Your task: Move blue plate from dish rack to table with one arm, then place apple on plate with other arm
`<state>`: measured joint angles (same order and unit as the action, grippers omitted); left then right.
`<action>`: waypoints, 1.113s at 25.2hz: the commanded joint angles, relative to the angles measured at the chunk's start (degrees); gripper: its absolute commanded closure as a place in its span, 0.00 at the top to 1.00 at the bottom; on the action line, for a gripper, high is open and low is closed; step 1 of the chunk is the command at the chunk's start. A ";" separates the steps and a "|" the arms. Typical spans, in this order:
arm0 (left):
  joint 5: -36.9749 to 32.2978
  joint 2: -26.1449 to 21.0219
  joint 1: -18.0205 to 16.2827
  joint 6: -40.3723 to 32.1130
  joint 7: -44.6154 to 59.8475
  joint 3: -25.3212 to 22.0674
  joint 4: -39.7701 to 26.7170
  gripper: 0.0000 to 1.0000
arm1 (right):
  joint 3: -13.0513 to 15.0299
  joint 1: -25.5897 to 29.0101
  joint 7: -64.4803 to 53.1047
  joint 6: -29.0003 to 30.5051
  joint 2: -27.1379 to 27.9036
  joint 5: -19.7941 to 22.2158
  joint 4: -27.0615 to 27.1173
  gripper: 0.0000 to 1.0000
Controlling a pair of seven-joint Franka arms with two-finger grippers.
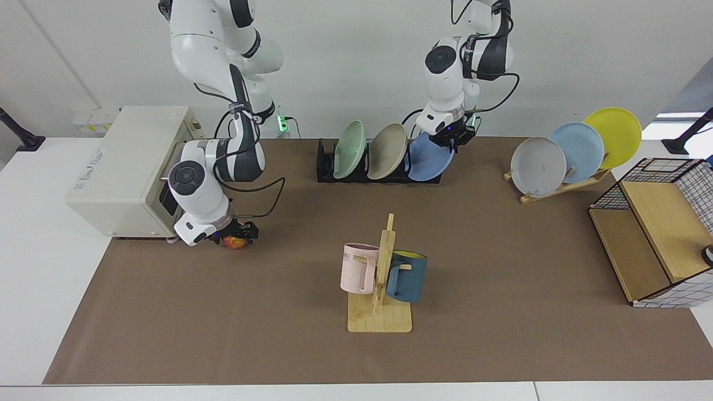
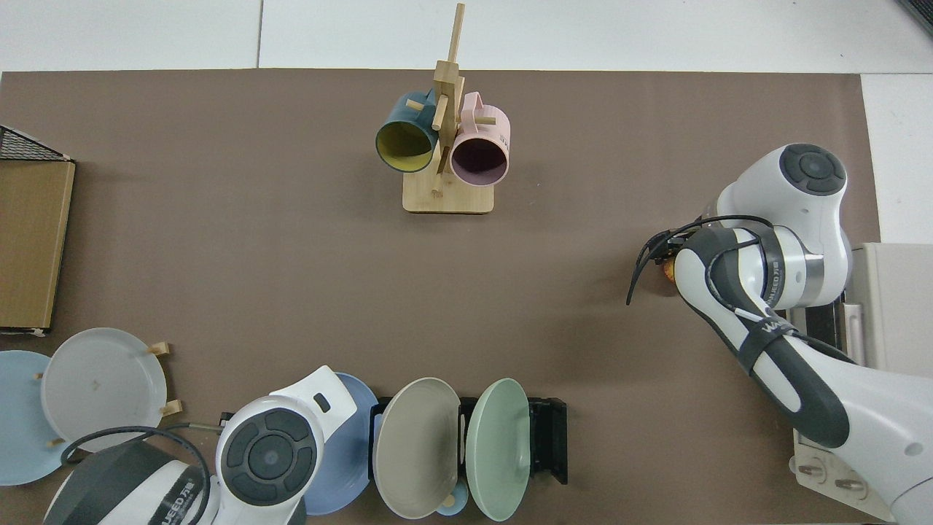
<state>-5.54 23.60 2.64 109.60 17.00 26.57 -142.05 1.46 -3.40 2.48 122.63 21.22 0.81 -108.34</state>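
Periwinkle-blue, round, shallow plate (image 1: 430,161) sat leaning in the end slot of the low black slotted dish rack (image 1: 328,167), next to a beige plate (image 1: 387,151) and a pale green plate (image 1: 350,149). My left gripper (image 1: 455,138) was at the blue plate's upper rim. Couldn't tell from either view whether its fingers were apart or closed on the rim; in the top view my own wrist covered it and most of the plate (image 2: 342,452).

My right gripper (image 1: 237,236) was down at the small red-and-yellow apple (image 1: 235,242), which sat on the brown mat of the table (image 1: 278,334) just in front of a cream box-shaped appliance (image 1: 125,167). Black fingers stood on either side of the apple; contact unclear, so grip state unknown. In the top view only a sliver of the apple (image 2: 667,270) showed beside my forearm.

Mid-table: a light wooden mug tree (image 1: 381,295) with a pink mug (image 1: 356,267) and a dark teal mug (image 1: 406,275). Near the blue plate's end of the dish rack, a slanted wooden plate rack (image 1: 562,186) held grey (image 1: 537,167), sky-blue (image 1: 579,147) and yellow plates (image 1: 615,133). A wire-and-wood basket (image 1: 657,234) stood at the table edge.
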 commanded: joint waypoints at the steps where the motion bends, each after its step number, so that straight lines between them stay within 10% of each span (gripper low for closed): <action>1: -0.79 -0.31 -0.36 -2.28 0.31 -0.20 2.91 0.00 | -0.23 0.15 1.03 2.00 -0.92 1.04 -2.31 0.99; 6: -2.01 -0.31 -0.27 -5.18 0.31 0.06 6.07 0.00 | -0.23 0.15 1.03 2.09 -1.09 1.04 -2.84 0.95; 14: -10.01 -3.11 -2.54 -4.49 0.05 -0.20 11.33 0.00 | -0.23 0.06 1.03 1.91 -1.18 1.13 -3.01 0.02; 22: -10.28 -18.67 -9.67 -7.91 0.31 -0.29 33.04 0.00 | -0.23 0.06 0.95 1.03 -0.92 1.13 -1.43 0.00; 28: -1.26 -21.14 -13.01 -3.97 0.75 -0.47 35.17 0.00 | -0.23 0.06 0.95 -0.37 -1.01 1.22 0.41 0.00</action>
<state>-13.64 6.73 -7.93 104.98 16.89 25.48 -111.19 1.43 -3.41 2.48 122.76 20.98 0.82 -109.00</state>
